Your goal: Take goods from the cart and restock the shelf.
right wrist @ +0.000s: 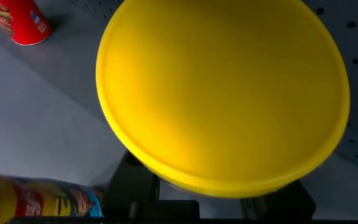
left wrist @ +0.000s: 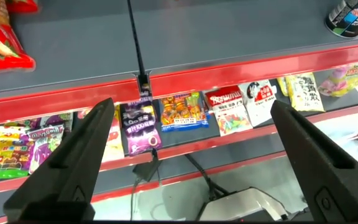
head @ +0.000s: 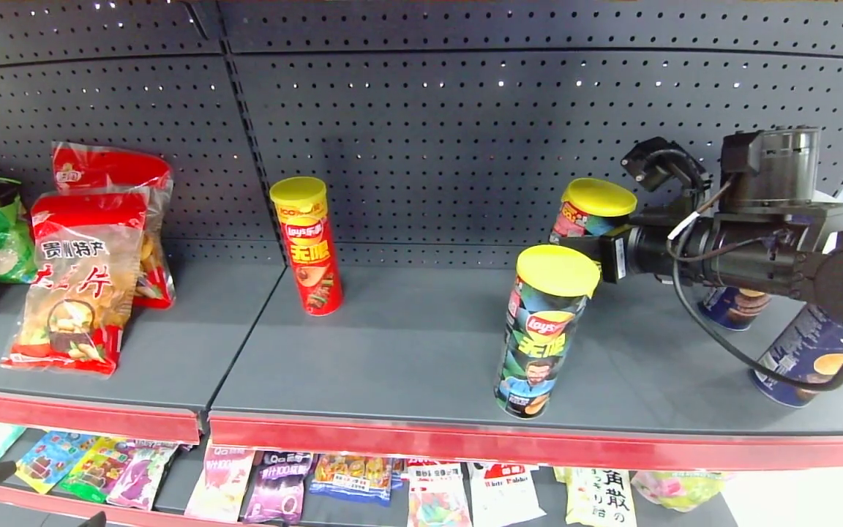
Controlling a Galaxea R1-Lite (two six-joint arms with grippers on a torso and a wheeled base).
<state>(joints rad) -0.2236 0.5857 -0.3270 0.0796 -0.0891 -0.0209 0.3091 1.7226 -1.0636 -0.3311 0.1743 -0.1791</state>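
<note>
The right gripper (head: 577, 246) is closed around the held can (head: 591, 209), a yellow-lidded chip tube that sits just behind the front can (head: 546, 329) and a little toward the arm's side of it, leaning slightly. The held can's base is hidden behind the front can, so whether it touches the shelf (head: 407, 344) cannot be told.

The step in hand looks like setting this tube down in the row. To do it well, bring it upright first, lower it until the base sits flat, and only then spread the fingers. Leave a gap to the front can, since a nudge from the tube or the wrist could tip it off the shelf edge. Pull back along the arm's own line, minding the blue cans (head: 802, 359) beneath and beside the arm.

The left gripper (left wrist: 191, 109) hangs wide open and empty, well below the front can's level
</note>
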